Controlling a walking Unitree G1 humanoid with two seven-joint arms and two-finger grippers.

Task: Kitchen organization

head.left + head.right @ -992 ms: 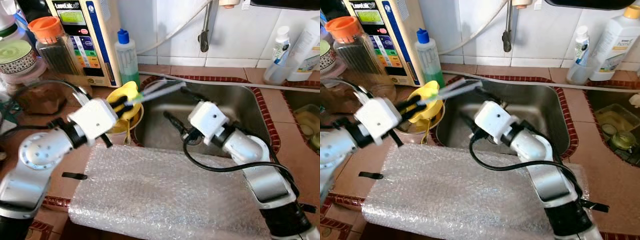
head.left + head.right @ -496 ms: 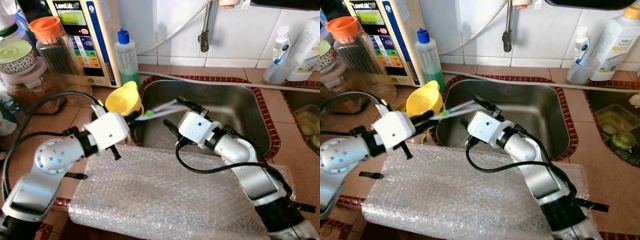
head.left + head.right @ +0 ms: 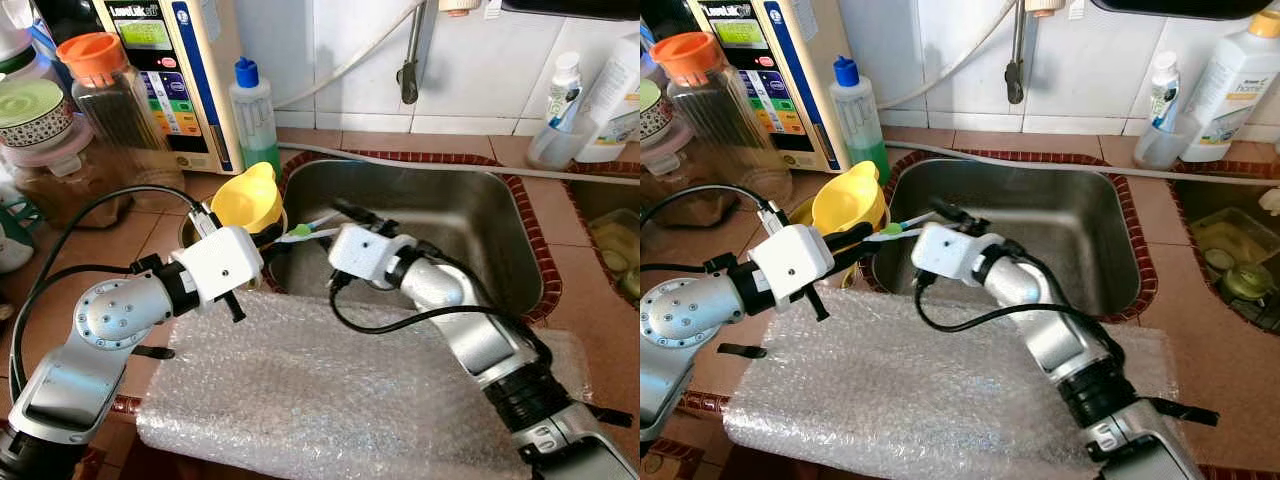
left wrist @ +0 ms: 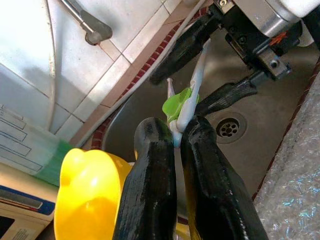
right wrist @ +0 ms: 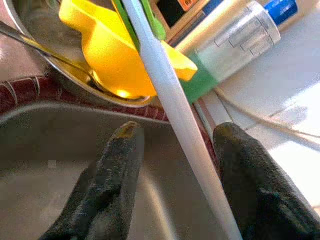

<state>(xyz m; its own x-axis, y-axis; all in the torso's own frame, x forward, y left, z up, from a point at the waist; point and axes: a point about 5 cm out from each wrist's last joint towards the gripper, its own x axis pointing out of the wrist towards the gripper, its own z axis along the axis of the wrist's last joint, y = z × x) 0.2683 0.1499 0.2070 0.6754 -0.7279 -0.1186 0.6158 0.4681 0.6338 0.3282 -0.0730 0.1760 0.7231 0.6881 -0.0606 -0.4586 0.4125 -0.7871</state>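
A white utensil (image 3: pixel 318 224) with a long thin handle and a green part (image 4: pixel 176 104) sticks out over the left edge of the steel sink (image 3: pixel 480 215). My left gripper (image 3: pixel 272 232) is shut on it near the green part. My right gripper (image 3: pixel 332 240) faces it from above the sink and is open. In the right wrist view its fingers (image 5: pixel 117 165) stand on either side of the white handle (image 5: pixel 165 75), with a gap to each. Just behind stands a yellow funnel (image 3: pixel 245 198) in a metal bowl (image 5: pixel 75 82).
Bubble wrap (image 3: pixel 330 390) covers the counter in front of the sink. A green soap bottle (image 3: pixel 253 110), a water machine (image 3: pixel 165 70) and an orange-lidded jar (image 3: pixel 100 85) stand at the back left. The tap (image 3: pixel 409 60) hangs above the sink, with bottles (image 3: pixel 600 100) at the far right.
My left gripper has come down and nearer with the utensil. My right gripper has moved left across the sink until its open fingers bracket the white handle.
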